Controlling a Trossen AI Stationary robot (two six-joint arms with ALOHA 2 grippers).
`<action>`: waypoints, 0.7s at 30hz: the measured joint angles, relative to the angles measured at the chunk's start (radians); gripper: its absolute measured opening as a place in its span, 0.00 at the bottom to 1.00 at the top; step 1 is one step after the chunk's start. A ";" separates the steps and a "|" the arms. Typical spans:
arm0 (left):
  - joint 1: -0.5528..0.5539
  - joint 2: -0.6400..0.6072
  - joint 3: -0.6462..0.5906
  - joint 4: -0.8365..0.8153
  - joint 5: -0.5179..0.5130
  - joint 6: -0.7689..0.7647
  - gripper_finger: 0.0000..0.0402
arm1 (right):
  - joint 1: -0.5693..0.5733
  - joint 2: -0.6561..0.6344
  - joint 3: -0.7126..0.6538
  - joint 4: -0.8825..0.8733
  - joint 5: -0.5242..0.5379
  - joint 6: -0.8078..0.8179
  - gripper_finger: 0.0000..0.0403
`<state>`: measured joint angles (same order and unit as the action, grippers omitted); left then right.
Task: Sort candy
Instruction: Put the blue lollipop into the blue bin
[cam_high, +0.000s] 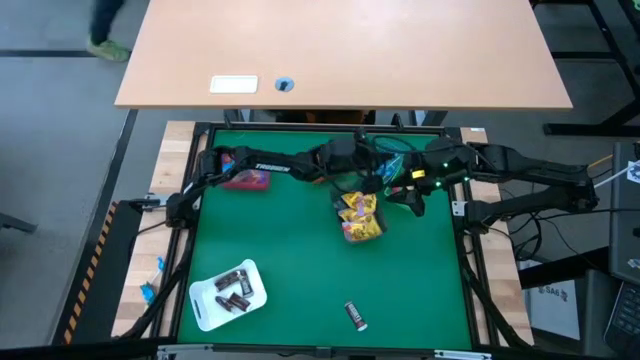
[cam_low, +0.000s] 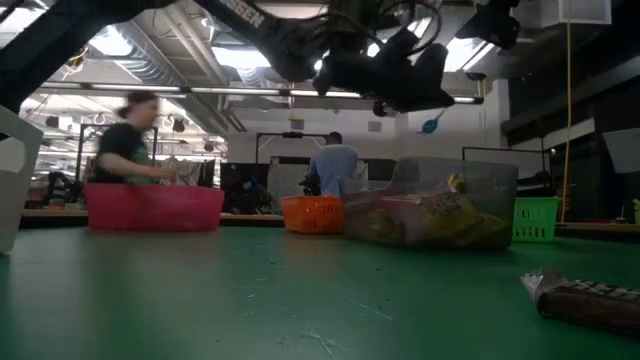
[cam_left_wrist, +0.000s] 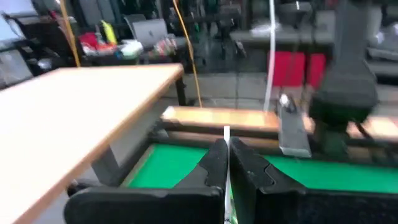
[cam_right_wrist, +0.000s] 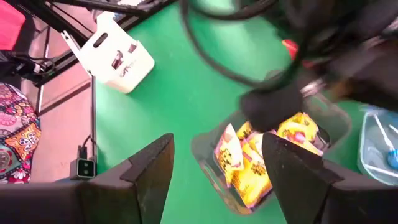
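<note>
The right gripper (cam_right_wrist: 211, 168) hangs with its fingers spread wide and empty, high over a clear bin (cam_right_wrist: 214, 177) of yellow candy (cam_right_wrist: 249, 168). In the high view that bin (cam_high: 362, 220) sits just right of the mat's centre, with the right gripper (cam_high: 412, 203) at its 2 o'clock. The left gripper (cam_left_wrist: 227, 163) is pressed together on a thin pale strip, too slim to name; it hovers at the bin's 12 o'clock (cam_high: 368, 185), its arm stretched across the back of the green mat (cam_high: 300, 250).

Near the front edge at 6 o'clock lies one dark bar (cam_high: 355, 316). At 7 o'clock a white tray (cam_high: 205, 310) holds several dark bars (cam_high: 234, 288). A pink bin (cam_high: 247, 180) stands at 10 o'clock at the back. In the low view an orange basket (cam_low: 312, 214) and a green basket (cam_low: 535, 220) show beyond the clear bin. Farther off is a wooden table (cam_high: 340, 50), and people (cam_low: 125, 145) move in the room behind.
</note>
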<state>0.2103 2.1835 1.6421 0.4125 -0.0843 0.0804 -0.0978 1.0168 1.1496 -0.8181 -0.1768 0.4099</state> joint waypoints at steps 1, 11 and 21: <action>0.011 0.007 0.000 0.034 0.006 -0.006 0.00 | 0.000 0.000 0.000 0.008 0.000 0.000 0.60; 0.058 0.125 0.001 0.172 0.050 -0.074 0.00 | -0.001 0.000 0.000 0.020 0.000 0.000 0.60; 0.057 0.200 0.000 0.162 0.009 -0.073 0.00 | -0.001 0.000 0.000 0.049 0.043 -0.001 0.60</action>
<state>0.2672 2.3837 1.6424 0.5744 -0.0757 0.0075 -0.0986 1.0172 1.1496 -0.7694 -0.1333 0.4088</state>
